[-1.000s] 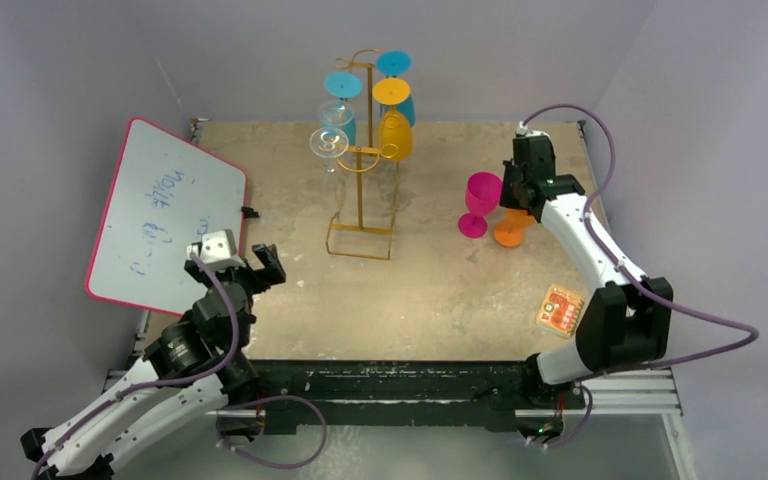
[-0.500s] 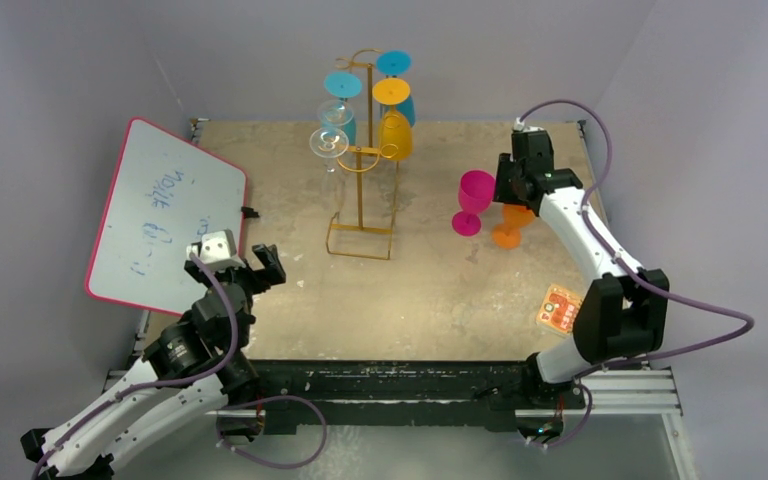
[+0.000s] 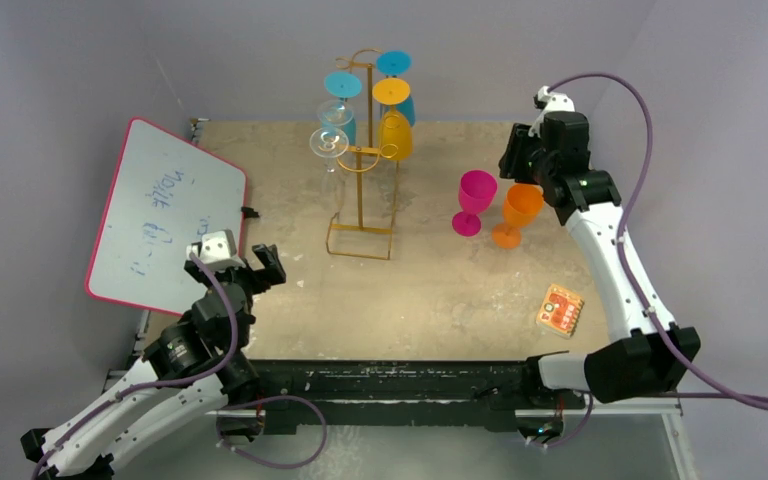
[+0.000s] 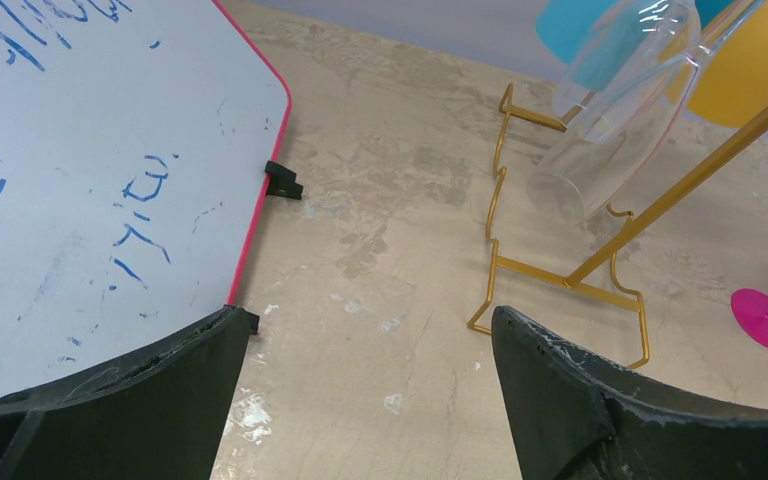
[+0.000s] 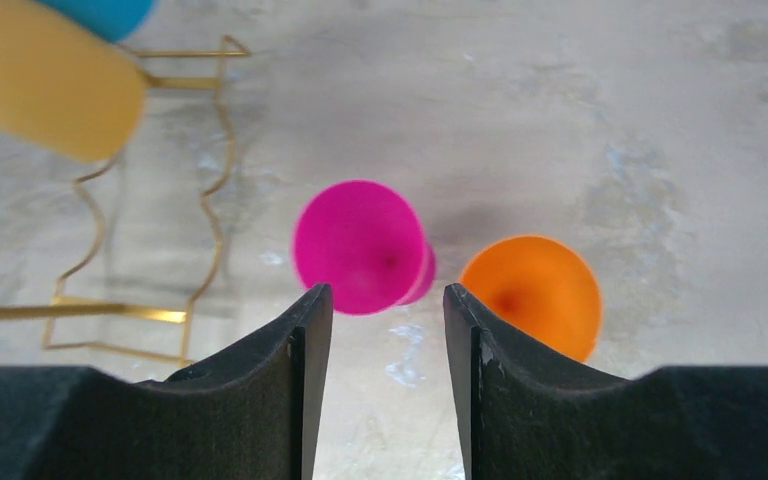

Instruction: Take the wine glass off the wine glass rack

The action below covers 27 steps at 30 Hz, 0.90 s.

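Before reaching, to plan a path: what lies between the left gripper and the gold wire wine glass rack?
Only bare beige tabletop between left gripper and rack, in left wrist view.

Wine glass rack rear centre on table — whiteboard left of it, two standing glasses right

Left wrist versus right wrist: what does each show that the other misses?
Only the left wrist: the whiteboard and a clear glass hanging on the rack. Only the right wrist: the orange glass, standing beside the pink glass. Both: the rack's wire base, a yellow glass hanging on it, and the pink glass, though the left wrist catches only its foot.
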### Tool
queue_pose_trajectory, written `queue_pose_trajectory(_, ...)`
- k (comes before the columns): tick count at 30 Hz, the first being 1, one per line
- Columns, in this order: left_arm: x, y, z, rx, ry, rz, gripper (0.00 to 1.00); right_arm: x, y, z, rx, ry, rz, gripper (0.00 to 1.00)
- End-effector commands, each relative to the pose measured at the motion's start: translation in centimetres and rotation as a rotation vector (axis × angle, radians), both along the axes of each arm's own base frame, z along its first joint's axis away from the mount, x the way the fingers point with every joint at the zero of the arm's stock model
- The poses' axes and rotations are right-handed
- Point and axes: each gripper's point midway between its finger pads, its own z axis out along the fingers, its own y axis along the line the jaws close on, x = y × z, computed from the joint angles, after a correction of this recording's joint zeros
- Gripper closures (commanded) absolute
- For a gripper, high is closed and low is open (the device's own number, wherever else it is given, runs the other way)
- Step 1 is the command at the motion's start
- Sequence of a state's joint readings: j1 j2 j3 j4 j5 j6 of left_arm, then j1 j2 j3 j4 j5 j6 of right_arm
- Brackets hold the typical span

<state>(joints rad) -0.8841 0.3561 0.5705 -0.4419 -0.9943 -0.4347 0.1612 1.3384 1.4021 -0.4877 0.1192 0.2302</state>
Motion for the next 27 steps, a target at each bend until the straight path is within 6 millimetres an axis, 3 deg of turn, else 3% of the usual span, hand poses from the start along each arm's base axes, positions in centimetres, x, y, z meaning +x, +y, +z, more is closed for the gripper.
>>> queue_pose_trajectory(1, 0.1, -0.2, 1.5, -0.031, -0.028, -0.006, 0.09, -0.6, 4.0, 4.3, 0.133, -0.117, 0.206, 0.51)
queue_pose_trajectory(7, 0.3, -0.6, 1.3, -0.016, -0.016, -0.017, 0.09, -1.5, 9.7, 6.3, 0.45, -0.181, 0.405, 0.48)
queue_pose_trajectory(12, 0.4, -0.8, 1.2, -0.008, -0.005, -0.022, 0.09, -0.7, 13.0, 8.8, 0.667, -0.224, 0.538, 0.45)
queue_pose_trajectory(14, 0.4, -0.8, 1.3, -0.009, -0.003, -0.023, 0.09, 0.2, 13.5, 9.2, 0.73, -0.207, 0.527, 0.45)
queue_pose_trajectory(18, 0.0, 0.0, 1.7, -0.045, -0.015, 0.013, 0.08, 3.0, 12.6, 9.7, 0.851, -0.206, 0.345, 0.43)
queue_pose_trajectory(24, -0.1, 0.4, 1.7, -0.084, -0.045, 0.03, 0.06, 5.1, 13.9, 12.6, 0.93, -0.247, 0.355, 0.41)
queue_pose_trajectory(27, 0.0, 0.4, 1.6, -0.079, -0.036, 0.043, 0.05, 6.1, 14.9, 13.0, 0.925, -0.245, 0.372, 0.39)
